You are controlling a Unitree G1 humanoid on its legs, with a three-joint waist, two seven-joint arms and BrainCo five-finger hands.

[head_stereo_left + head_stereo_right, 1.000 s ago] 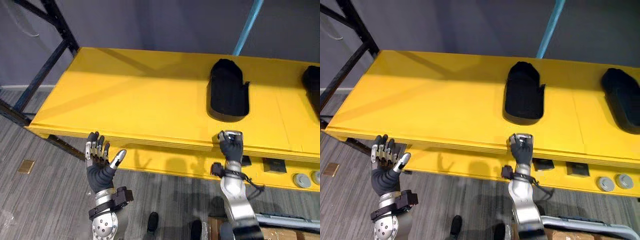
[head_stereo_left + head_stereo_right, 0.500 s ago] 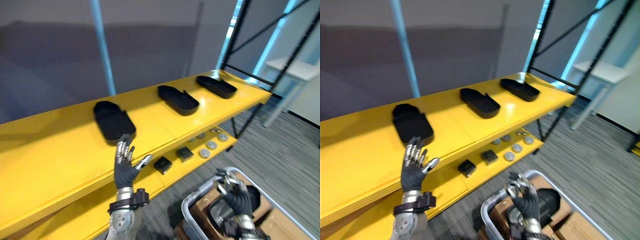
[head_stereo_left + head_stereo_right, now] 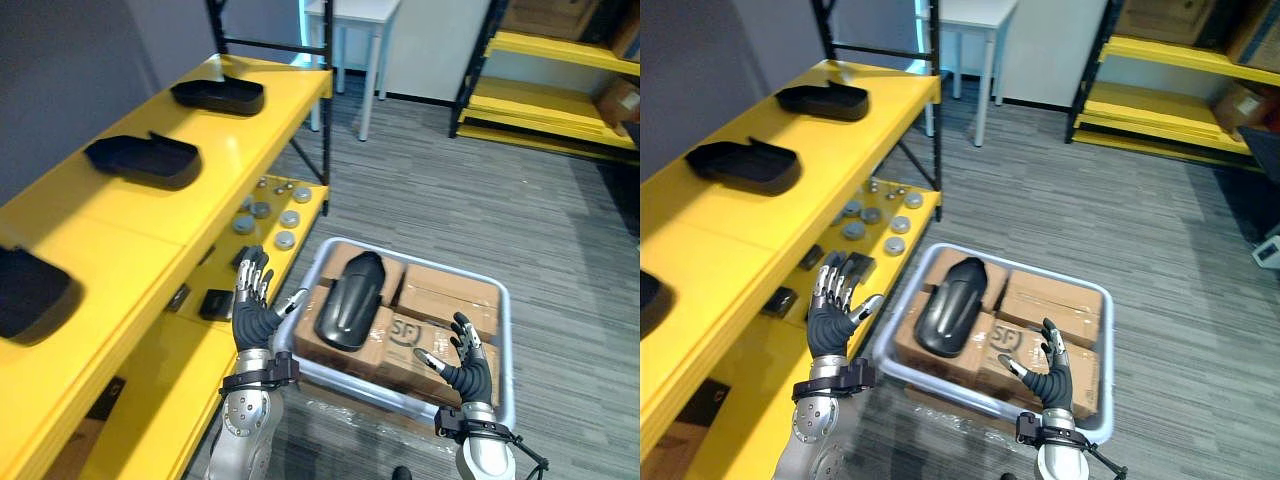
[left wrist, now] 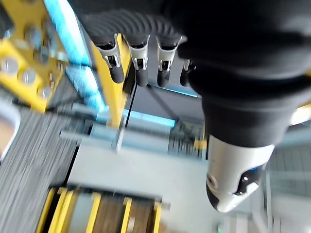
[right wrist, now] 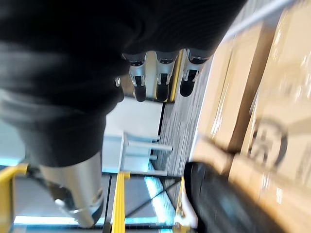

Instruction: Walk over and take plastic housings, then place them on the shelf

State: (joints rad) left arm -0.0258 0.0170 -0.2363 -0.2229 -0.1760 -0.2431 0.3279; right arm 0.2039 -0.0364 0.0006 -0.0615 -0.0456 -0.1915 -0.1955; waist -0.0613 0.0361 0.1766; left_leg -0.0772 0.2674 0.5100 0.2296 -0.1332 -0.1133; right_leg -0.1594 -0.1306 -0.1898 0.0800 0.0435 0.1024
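Seeing one black plastic housing point(image 3: 348, 298) lying on the cardboard boxes point(image 3: 445, 300) in the pale bin point(image 3: 508, 340) on the floor, toward the bin's edge nearest the yellow shelf point(image 3: 150, 225). Also spotting three more housings point(image 3: 140, 160) spaced well apart along that shelf's top board. Holding nothing in the left hand point(image 3: 252, 318) or the right hand point(image 3: 468, 375), both raised by the bin's near corners with fingers spread apart.

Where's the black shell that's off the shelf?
Left eye view: the glossy black plastic housing lies on brown cardboard boxes inside the grey tub, right of the yellow shelf.
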